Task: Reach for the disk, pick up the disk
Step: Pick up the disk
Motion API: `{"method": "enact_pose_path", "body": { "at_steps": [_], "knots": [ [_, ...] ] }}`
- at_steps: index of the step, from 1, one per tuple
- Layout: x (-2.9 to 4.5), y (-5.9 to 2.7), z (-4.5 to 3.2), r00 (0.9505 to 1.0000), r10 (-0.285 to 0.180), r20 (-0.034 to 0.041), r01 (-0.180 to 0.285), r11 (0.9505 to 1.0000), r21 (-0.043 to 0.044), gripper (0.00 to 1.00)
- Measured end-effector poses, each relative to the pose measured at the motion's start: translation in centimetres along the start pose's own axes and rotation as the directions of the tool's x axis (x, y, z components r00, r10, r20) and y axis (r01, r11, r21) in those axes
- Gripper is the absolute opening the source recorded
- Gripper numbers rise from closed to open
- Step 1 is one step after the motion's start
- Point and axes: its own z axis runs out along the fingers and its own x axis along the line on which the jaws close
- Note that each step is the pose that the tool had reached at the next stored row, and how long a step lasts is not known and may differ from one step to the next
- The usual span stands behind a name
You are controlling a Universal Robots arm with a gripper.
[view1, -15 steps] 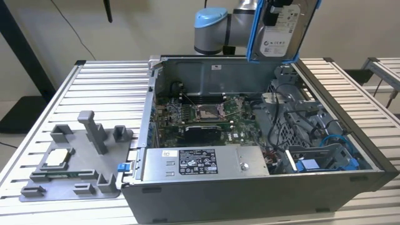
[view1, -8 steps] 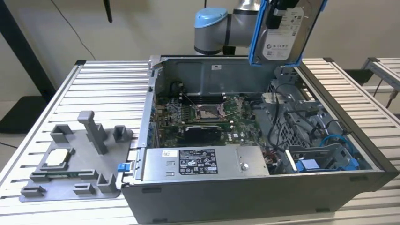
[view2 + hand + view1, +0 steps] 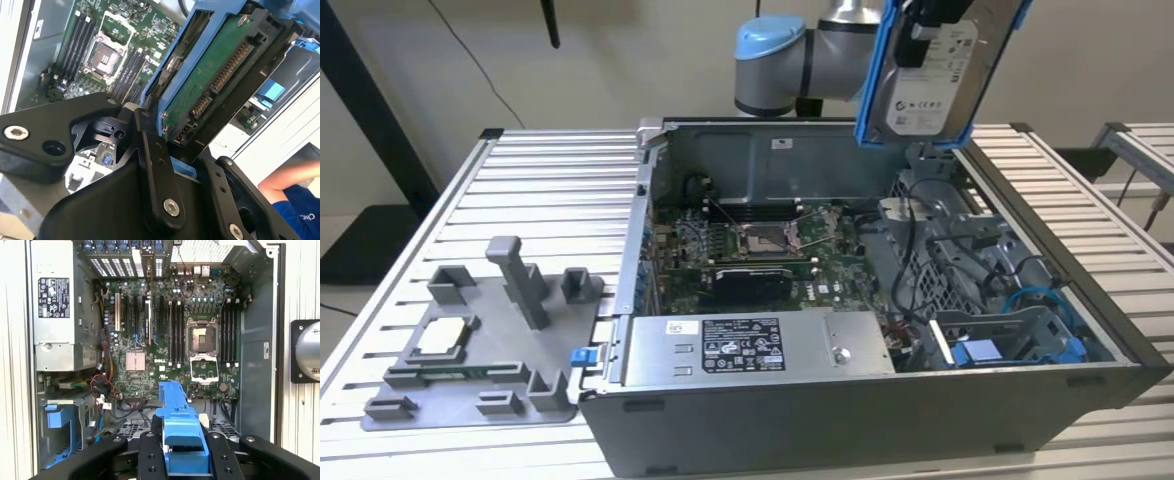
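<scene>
while claw (image 3: 184,454) clamps disk (image 3: 937,75) above open computer case (image 3: 854,430), motherboard (image 3: 761,240) and power supply (image 3: 747,345) sit inside.

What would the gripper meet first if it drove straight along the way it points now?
The gripper, jaws shut on the disk, points down into the open computer case. The disk's leading edge would likely land first, on the cables or the motherboard edge beside them; depth is unclear.

claw (image 3: 184,456) clamped on the disk (image 3: 175,401), blue frame edge-on, motherboard (image 3: 165,340) and power supply (image 3: 55,315) beyond
</scene>
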Motion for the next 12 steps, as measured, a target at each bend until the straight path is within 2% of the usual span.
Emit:
{"method": "enact_pose_path", "body": {
  "at_steps": [7,10,12],
  "knots": [
    [1.23,-0.14,-0.04,1.0000,0.000,0.0000,0.000,1.0000,-0.0001,0.00],
    [2.46,-0.22,-0.07,1.0000,0.000,-0.0001,0.000,1.0000,-0.0001,0.00],
    [2.89,-0.25,-0.08,1.0000,0.000,0.0000,0.000,1.0000,-0.0001,0.00]
  ]
}}
